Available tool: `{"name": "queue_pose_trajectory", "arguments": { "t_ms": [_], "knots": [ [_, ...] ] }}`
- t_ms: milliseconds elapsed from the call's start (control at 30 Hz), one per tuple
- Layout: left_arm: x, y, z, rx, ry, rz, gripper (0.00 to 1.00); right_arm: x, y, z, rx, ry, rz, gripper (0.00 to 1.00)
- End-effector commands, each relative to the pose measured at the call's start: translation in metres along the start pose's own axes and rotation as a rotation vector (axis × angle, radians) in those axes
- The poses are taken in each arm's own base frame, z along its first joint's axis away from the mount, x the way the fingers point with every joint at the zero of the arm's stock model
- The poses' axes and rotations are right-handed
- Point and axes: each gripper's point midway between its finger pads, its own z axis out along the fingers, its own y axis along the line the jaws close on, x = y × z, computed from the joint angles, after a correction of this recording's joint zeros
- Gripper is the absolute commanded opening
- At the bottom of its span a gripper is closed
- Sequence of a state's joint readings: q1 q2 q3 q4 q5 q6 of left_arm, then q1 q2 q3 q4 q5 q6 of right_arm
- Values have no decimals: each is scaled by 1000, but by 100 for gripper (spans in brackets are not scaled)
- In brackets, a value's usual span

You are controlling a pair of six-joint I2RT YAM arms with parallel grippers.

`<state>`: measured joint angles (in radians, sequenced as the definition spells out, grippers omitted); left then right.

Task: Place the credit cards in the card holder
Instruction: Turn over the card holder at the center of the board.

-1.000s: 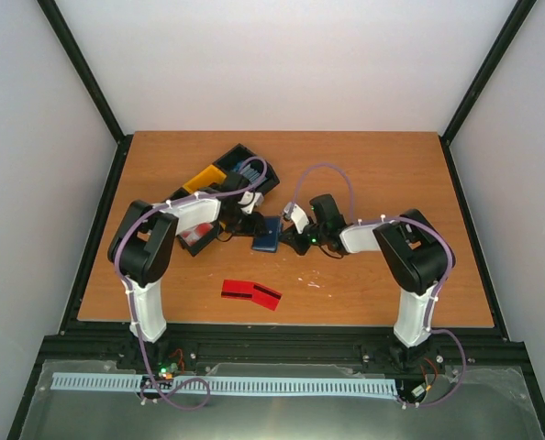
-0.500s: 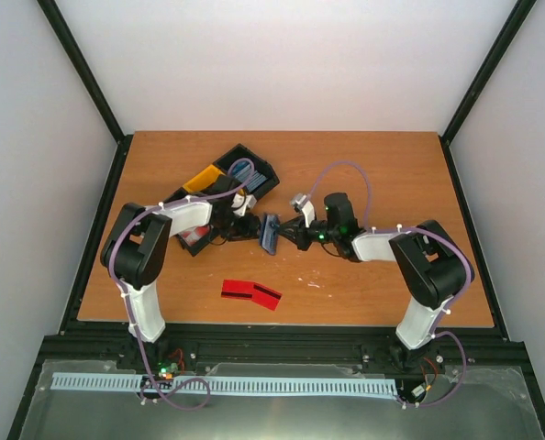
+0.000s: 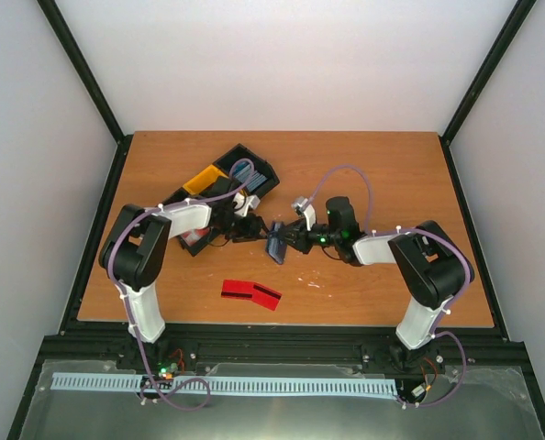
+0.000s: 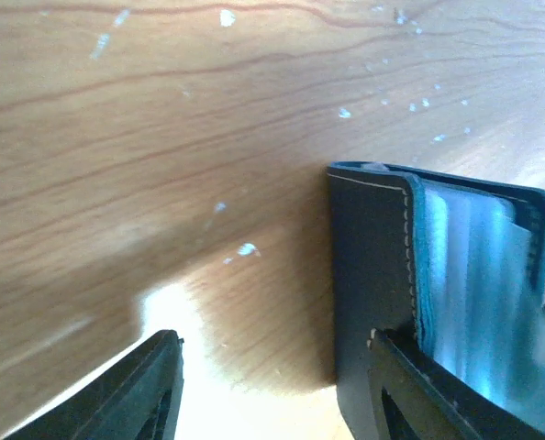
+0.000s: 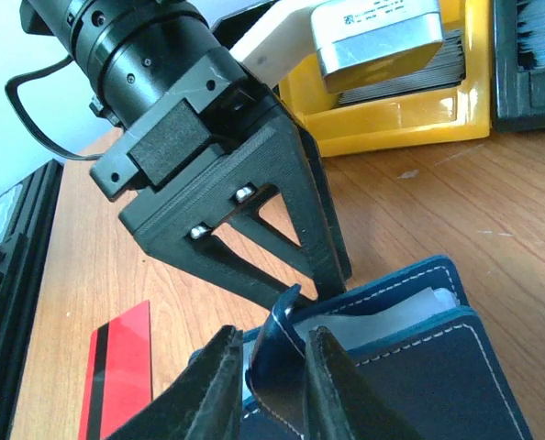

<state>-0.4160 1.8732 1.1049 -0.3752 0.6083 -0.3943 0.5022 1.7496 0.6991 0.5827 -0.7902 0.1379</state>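
The right fingers are pinching a flap of the card holder on the worktop. The left fingers are standing spread beside its cover. The credit cards are lying crosswise toward the bases, likelier nearer the left arm.

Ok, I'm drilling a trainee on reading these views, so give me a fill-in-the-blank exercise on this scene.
1. The right end effector pinches a flap of the card holder, whose colour is dark ____.
2. The credit card lying flat on the table is ____.
3. The left end effector has its jaws ____.
Missing words: blue; red; open.
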Motion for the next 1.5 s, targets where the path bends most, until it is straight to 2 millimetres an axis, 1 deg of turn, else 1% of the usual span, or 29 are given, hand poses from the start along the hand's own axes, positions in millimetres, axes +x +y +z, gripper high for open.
{"name": "queue_pose_trajectory", "arguments": {
  "t_ms": [0,67,200,333,400,500,600,667,733,833,900,967,1067,1100,1167,1233,1300,1400,1467],
  "knots": [
    [-6,-28,-11,115,-36,55,57,-5,3,-3,-8,-20,-23,23],
    [-2,-29,-9,131,-26,59,57,-3,3,-2,-13,-14,-14,25],
    [2,-41,-6,185,-10,82,56,2,-1,-1,1,2,8,26],
    [5,-46,-2,213,9,85,51,2,-4,-3,32,11,50,33],
    [7,-47,0,220,17,84,48,2,-7,-5,51,8,94,38],
    [10,-50,5,238,32,85,46,1,-14,-7,88,-8,180,43],
    [14,-52,13,243,52,83,45,-7,-18,-12,120,-43,264,45],
    [14,-49,16,223,54,73,43,-14,-23,-17,169,-71,309,47],
    [12,-42,16,177,36,55,41,-21,-26,-24,218,-79,328,47],
    [6,-21,13,35,-15,23,40,-25,-30,-32,297,-37,336,49],
    [3,-3,8,-76,-59,-3,40,-18,-35,-38,363,17,369,51],
    [2,14,-1,-172,-114,-42,43,-11,-32,-43,375,38,388,54],
    [5,24,-14,-211,-165,-86,44,5,-42,-52,471,73,455,61],
    [4,27,-18,-222,-185,-101,45,14,-47,-55,517,101,481,61],
    [4,32,-27,-253,-217,-121,46,29,-49,-55,548,174,503,61],
    [4,30,-30,-249,-225,-106,47,37,-47,-52,583,242,484,61],
    [3,22,-30,-215,-216,-85,48,43,-44,-48,620,308,475,61],
    [4,1,-30,-109,-213,-39,50,51,-41,-44,641,357,510,61],
    [3,-17,-33,-18,-232,10,51,56,-41,-42,650,377,540,60]
  ]
}}
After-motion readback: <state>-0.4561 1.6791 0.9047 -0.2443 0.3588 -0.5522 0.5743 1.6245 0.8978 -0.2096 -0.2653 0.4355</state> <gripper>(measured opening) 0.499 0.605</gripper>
